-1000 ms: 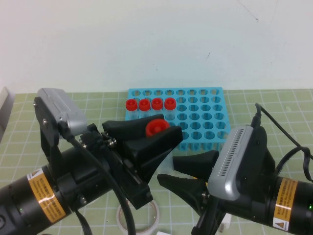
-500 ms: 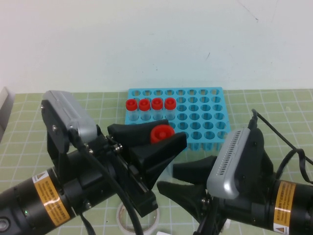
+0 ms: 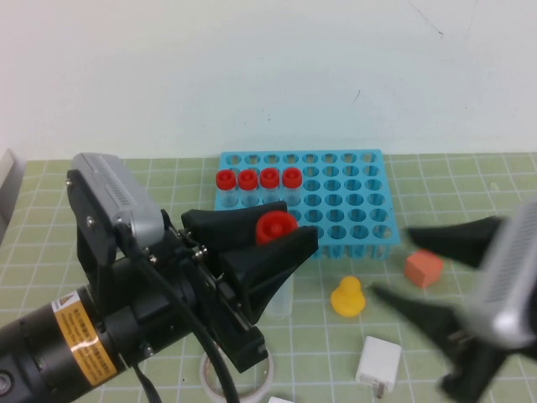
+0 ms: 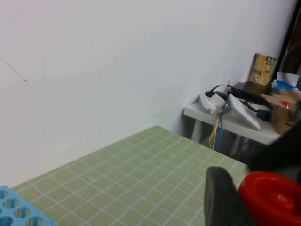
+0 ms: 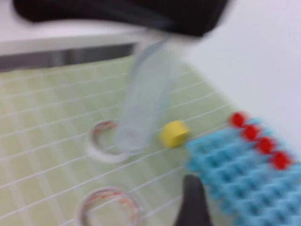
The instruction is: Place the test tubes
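My left gripper point(image 3: 281, 239) is shut on a clear test tube point(image 3: 283, 294) just below its red cap point(image 3: 275, 225), held above the mat in front of the blue rack point(image 3: 344, 201). In the left wrist view the cap point(image 4: 273, 197) sits against one black finger point(image 4: 221, 197). Several red-capped tubes point(image 3: 258, 178) stand in the rack's back-left row. At the right, my right gripper point(image 3: 392, 264) is blurred, open, and apart from the tube. Its wrist view shows the held tube point(image 5: 146, 94) hanging from the left gripper point(image 5: 141, 12), with the rack point(image 5: 244, 174) beyond.
On the mat in front of the rack lie a yellow piece point(image 3: 347, 295), an orange block point(image 3: 423, 267) and a white charger point(image 3: 377, 363). A tape ring point(image 3: 237, 382) lies under the left arm. A second ring point(image 5: 110, 205) shows in the right wrist view.
My right gripper has opened wide and swung away to the right, uncovering the yellow piece, orange block and charger. The left gripper keeps the tube almost still.
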Available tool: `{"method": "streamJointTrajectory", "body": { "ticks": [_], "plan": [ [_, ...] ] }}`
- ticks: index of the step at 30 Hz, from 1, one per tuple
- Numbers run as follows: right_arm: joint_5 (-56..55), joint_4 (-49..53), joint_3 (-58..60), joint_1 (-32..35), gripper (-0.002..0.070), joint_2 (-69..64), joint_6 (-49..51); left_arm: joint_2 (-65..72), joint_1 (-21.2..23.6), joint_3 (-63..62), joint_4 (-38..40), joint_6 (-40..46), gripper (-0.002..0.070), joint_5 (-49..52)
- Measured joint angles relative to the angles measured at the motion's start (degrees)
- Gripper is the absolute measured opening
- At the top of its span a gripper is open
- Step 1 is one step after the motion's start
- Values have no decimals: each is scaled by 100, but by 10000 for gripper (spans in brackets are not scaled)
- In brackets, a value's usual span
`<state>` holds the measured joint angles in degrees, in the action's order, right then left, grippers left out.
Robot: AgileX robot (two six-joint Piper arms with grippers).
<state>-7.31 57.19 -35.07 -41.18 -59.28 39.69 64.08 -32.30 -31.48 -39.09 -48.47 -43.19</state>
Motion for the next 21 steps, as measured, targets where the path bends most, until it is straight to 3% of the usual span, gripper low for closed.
{"method": "streamJointTrajectory", "body": {
  "ticks": [2, 9, 16, 21],
  "plan": [
    [367, 306, 0, 0, 420, 484, 352, 0, 0, 0, 0, 124, 266, 0],
    [1157, 596, 61, 0, 59, 2203, 855, 0, 0, 0, 119, 649, 266, 243],
    [1881, 596, 681, 0, 3, 3178, 838, 0, 0, 0, 243, 943, 266, 396],
    [2651, 266, 1122, 0, 0, 3423, -381, 0, 0, 0, 255, 1044, 266, 467]
  ]
}}
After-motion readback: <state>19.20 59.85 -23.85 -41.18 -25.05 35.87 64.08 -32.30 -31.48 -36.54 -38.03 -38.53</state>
